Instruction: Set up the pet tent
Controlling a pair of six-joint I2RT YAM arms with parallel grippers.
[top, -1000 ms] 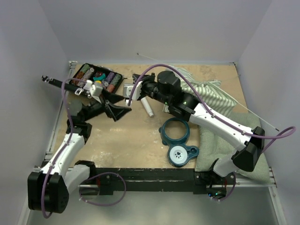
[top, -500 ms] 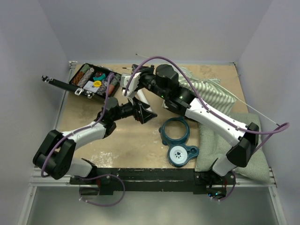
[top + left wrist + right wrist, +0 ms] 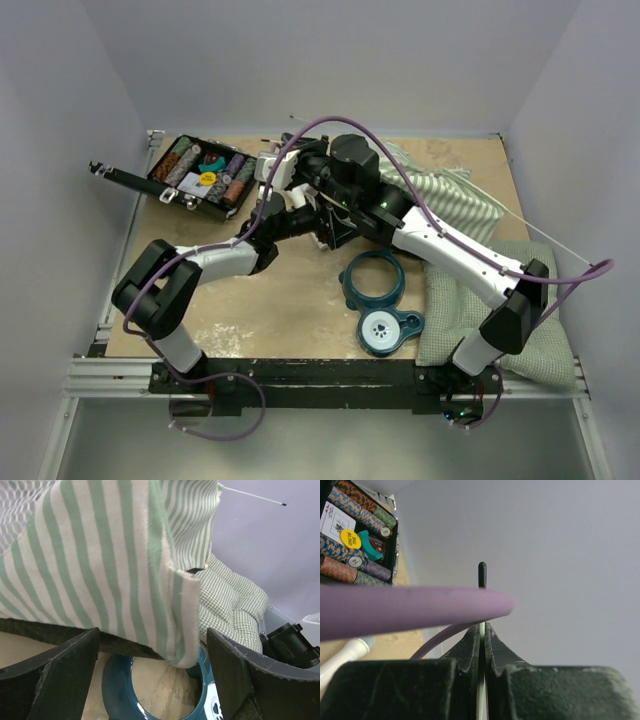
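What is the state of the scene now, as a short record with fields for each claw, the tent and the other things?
Left claw: open, a finger on each side of the pet tent's striped hem
Right claw: shut on a thin white pole with a black tip
Other things: teal bowl stand, checked cushion, poker chip case

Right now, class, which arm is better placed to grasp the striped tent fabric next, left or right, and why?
Left, probably. The left gripper is open, with a hanging fold of the pet tent between its jaws. The right gripper is shut on a thin pole, so it is occupied.
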